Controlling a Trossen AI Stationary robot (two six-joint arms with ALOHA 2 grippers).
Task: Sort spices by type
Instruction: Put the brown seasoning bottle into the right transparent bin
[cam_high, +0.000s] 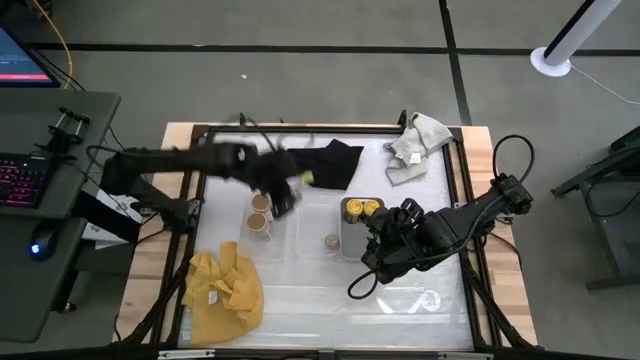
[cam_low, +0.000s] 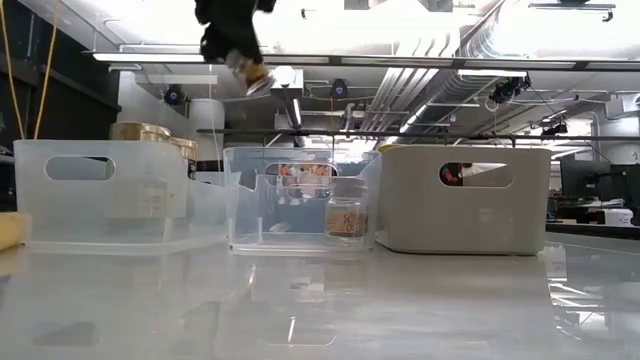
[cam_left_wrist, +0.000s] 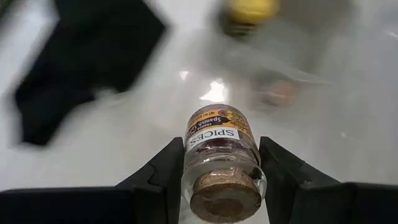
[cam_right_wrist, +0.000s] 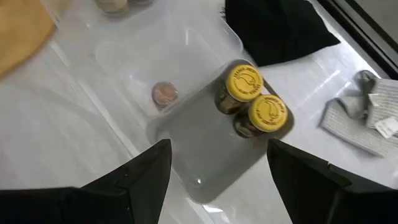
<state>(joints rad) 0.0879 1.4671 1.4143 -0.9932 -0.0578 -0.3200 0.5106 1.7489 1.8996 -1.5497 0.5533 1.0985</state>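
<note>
My left gripper (cam_high: 281, 196) is high above the table, near the clear trays, shut on a tiny brownish cork-stoppered jar (cam_left_wrist: 217, 143) labelled SPICES; the pair also shows at the top of the low view (cam_low: 250, 72). My right gripper (cam_right_wrist: 219, 149) is open and empty above the grey tray (cam_high: 352, 238). Two yellow-topped jars (cam_right_wrist: 245, 84) (cam_right_wrist: 268, 112) stand in the grey tray. Another tiny brownish jar (cam_high: 330, 241) stands in the middle clear tray (cam_low: 300, 210). Two tan-topped jars (cam_high: 260, 203) (cam_high: 260, 226) stand in the left clear tray (cam_low: 110, 195). My left gripper pinches the tiny jar's glass sides (cam_left_wrist: 189, 168) between its two fingers. The jar lies along the fingers, with its cork end (cam_left_wrist: 224, 199) toward the wrist and its base pointing away. It is lifted well clear of the table and trays and is tilted.
A black cloth (cam_high: 330, 160) lies at the far middle, a grey cloth (cam_high: 415, 145) at the far right and a yellow cloth (cam_high: 225, 290) at the near left. The three trays stand side by side mid-table. A desk with a keyboard is off the left edge.
</note>
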